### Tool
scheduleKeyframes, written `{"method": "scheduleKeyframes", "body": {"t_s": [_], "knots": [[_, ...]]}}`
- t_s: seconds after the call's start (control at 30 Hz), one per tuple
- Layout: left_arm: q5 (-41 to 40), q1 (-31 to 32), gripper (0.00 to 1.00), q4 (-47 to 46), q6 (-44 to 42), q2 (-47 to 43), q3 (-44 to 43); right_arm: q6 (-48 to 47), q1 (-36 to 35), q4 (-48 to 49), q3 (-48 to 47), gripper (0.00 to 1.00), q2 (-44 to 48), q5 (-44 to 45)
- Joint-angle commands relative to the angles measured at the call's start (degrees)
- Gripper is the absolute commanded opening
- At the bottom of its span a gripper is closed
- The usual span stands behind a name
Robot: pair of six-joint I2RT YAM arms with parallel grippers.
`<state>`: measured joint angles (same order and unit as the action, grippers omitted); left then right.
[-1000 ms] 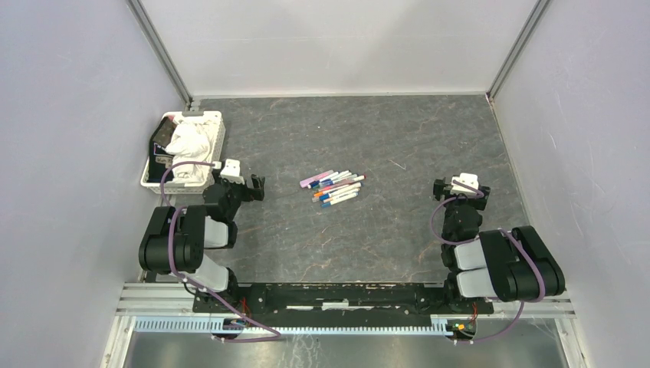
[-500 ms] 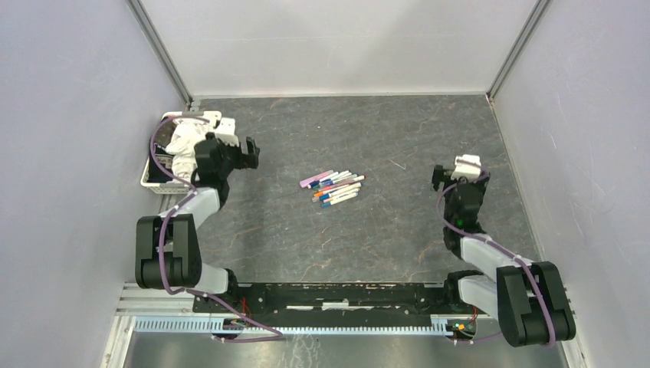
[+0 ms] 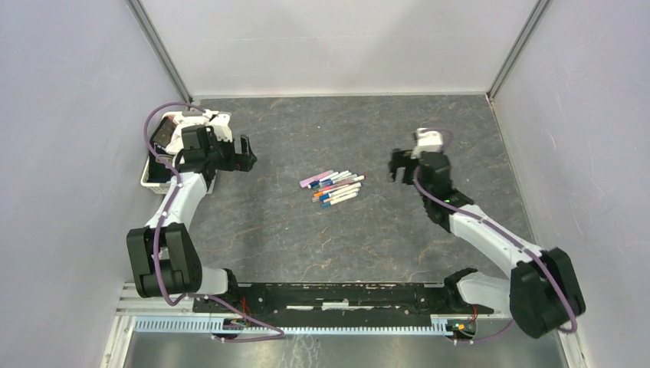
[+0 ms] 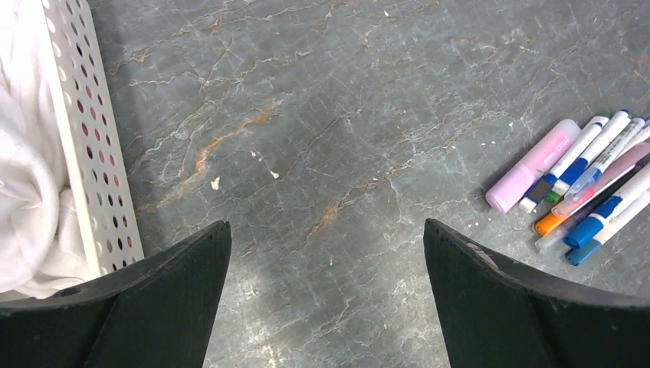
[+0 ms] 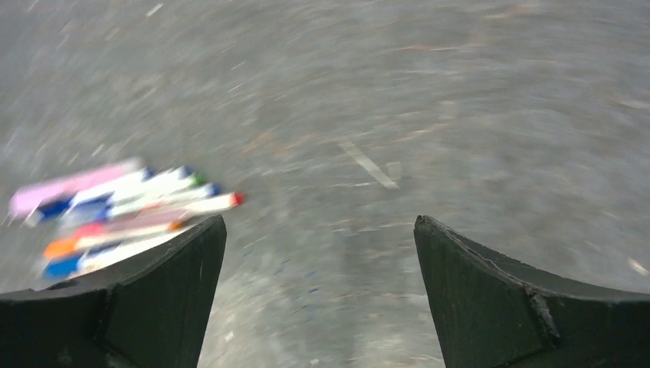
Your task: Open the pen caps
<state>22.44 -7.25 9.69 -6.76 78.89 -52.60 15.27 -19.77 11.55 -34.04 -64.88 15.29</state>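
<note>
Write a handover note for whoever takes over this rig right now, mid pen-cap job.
Left gripper: open, empty, above the table, left of the pens.
Right gripper: open, empty, above the table, right of the pens.
The pens lie in one heap near the table's centre. The pen caps look to be on, and no loose cap shows.
Done: nothing yet.
Left: pull off every cap.

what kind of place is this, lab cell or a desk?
Probably a lab robot cell: plain pale walls box in a dark stone-look table, two arms are bolted to a rail at its near edge, and markers lie mid-table.
</note>
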Motion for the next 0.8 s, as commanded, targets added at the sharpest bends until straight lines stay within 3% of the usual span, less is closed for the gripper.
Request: {"method": "scheduleKeyframes", "body": {"t_s": [0.0,0.13,0.27,0.6,0.77], "knots": [[0.2,0.0,1.0,7.9,-5.3,0.3,-3.1,-8.7,-7.6,-5.9,-5.2,0.98,-5.8,-5.2],[2.2,-0.1,1.0,9.3,-6.0,-0.6,-2.7,-13.5,-8.4,-5.3,-6.6,0.98,-10.6,-21.1],[3.5,-0.1,1.0,12.0,-5.8,-0.3,-4.4,-18.9,-9.5,-7.9,-9.8,0.9,-16.8,-33.0],[4.4,-0.1,1.0,16.8,-7.6,-2.0,-6.1,-24.1,-15.4,-13.6,-17.4,0.7,-28.4,-36.0],[4.9,-0.1,1.0,18.4,-9.4,-4.4,-5.5,-25.3,-16.5,-14.3,-19.7,0.67,-31.1,-35.0]]}}
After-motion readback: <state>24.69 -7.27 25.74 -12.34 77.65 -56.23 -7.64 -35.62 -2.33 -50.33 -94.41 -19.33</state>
